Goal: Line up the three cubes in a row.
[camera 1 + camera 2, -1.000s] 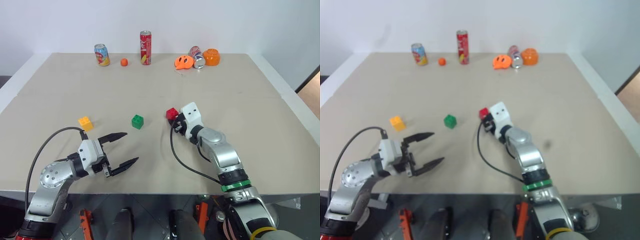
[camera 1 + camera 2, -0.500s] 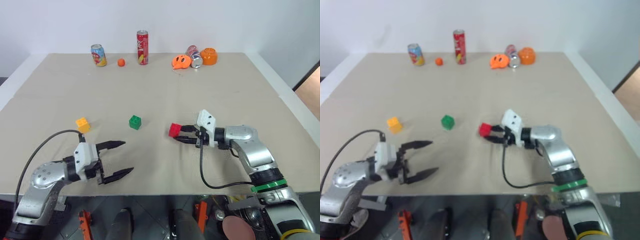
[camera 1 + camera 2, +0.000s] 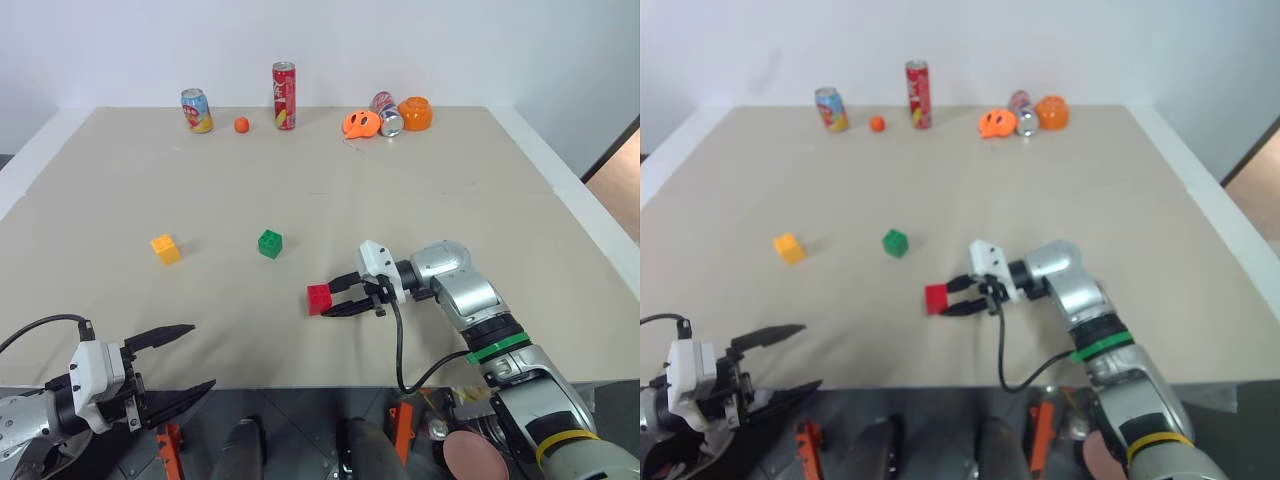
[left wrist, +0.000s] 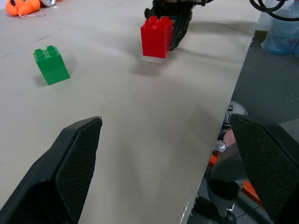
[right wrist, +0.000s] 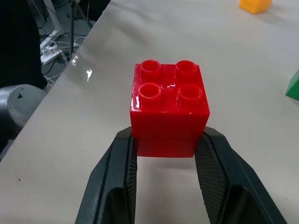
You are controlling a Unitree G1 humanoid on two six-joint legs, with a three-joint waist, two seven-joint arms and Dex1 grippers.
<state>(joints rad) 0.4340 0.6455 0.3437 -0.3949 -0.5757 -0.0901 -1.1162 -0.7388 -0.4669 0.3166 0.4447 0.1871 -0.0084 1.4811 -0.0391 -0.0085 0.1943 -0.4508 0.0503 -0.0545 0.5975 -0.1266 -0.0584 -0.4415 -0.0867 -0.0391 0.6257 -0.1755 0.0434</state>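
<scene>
My right gripper (image 3: 328,300) is shut on the red cube (image 3: 320,299), which hangs just above the table near the front centre. In the right wrist view the red cube (image 5: 169,112) sits studs up between the two fingers (image 5: 212,172). The green cube (image 3: 270,243) rests on the table behind and left of it, and the yellow cube (image 3: 165,248) lies further left, roughly level with the green one. My left gripper (image 3: 202,356) stands wide open and empty at the table's front left edge. Its wrist view looks across at the green cube (image 4: 51,64) and the red cube (image 4: 156,36).
Along the back edge stand a blue-and-yellow can (image 3: 197,110), a small orange ball (image 3: 241,124) and a tall red can (image 3: 284,82). Right of them are an orange toy (image 3: 363,123), a tipped can (image 3: 388,122) and an orange bowl (image 3: 415,113). The table's front edge (image 3: 300,385) is close.
The right gripper swung round and carried the red cube toward the front and left. The left arm drew back to the front left edge, still open.
</scene>
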